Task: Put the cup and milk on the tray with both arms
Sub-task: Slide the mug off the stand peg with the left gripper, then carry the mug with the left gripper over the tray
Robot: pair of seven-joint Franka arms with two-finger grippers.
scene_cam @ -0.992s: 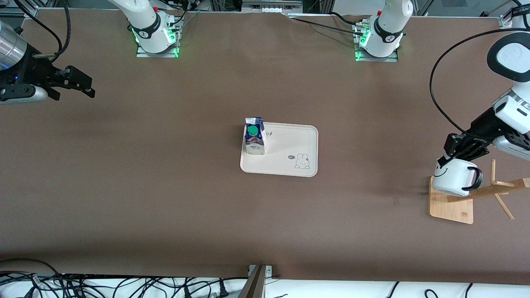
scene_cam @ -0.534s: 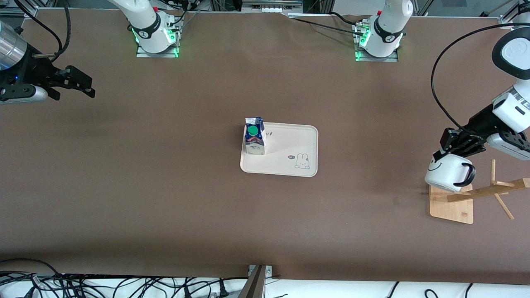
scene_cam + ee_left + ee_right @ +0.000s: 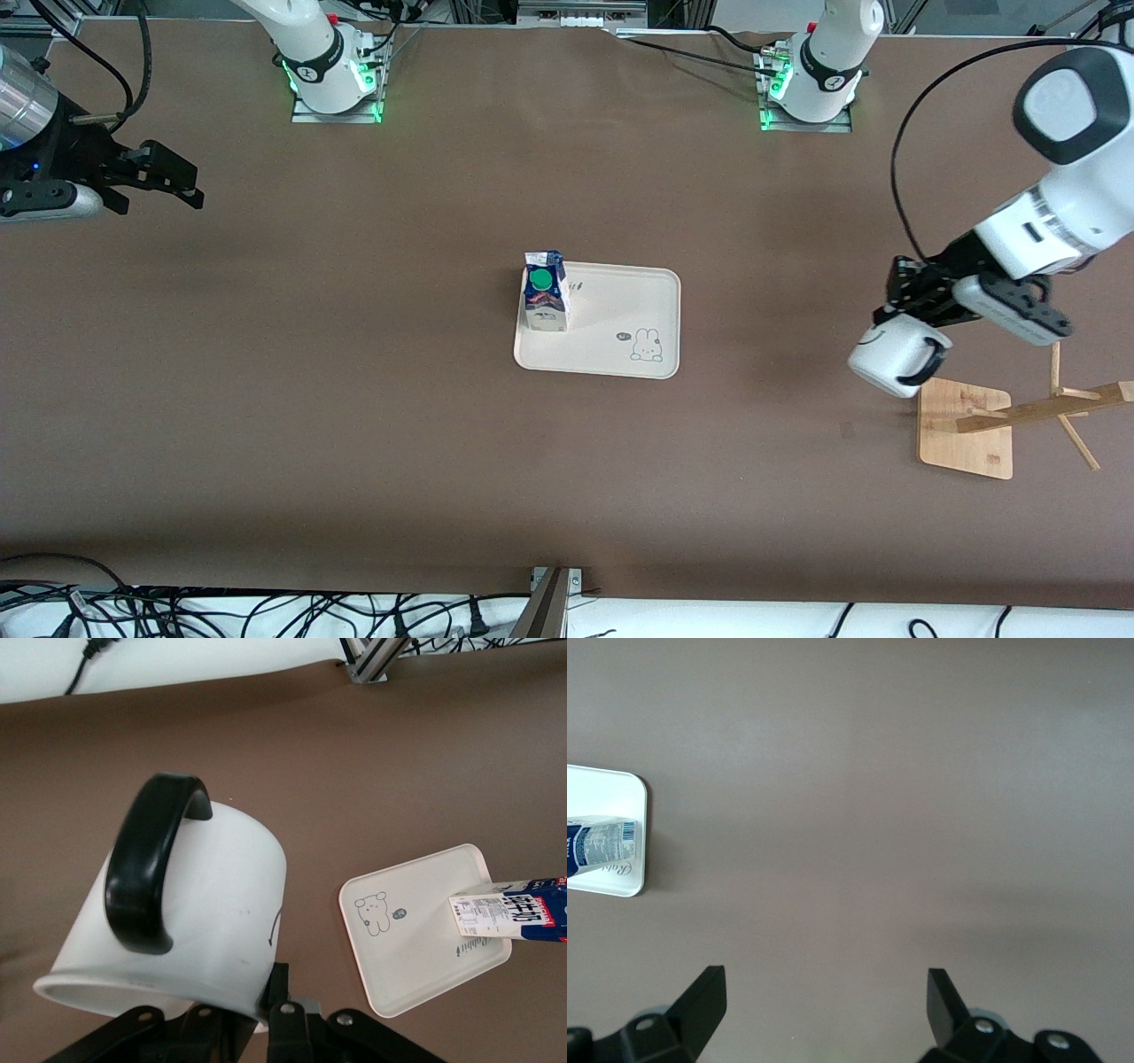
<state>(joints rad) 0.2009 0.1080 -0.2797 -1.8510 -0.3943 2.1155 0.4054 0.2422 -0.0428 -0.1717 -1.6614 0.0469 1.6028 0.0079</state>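
Left claw (image 3: 895, 321) is gripping the cup (image 3: 890, 356) by its rim, hanging over bare bench (image 3: 354, 399); right claw (image 3: 182, 182) is waiting, fingers wide.

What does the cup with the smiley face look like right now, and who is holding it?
The cup is a white mug, smooth and glossy like ceramic, with a thick black handle and part of a black smile drawn on its side. It hangs tipped in the air, gripped at its rim by the left hand, which is shut on it. It is over bare table beside the wooden rack, touching nothing else, and not yet on the tray.
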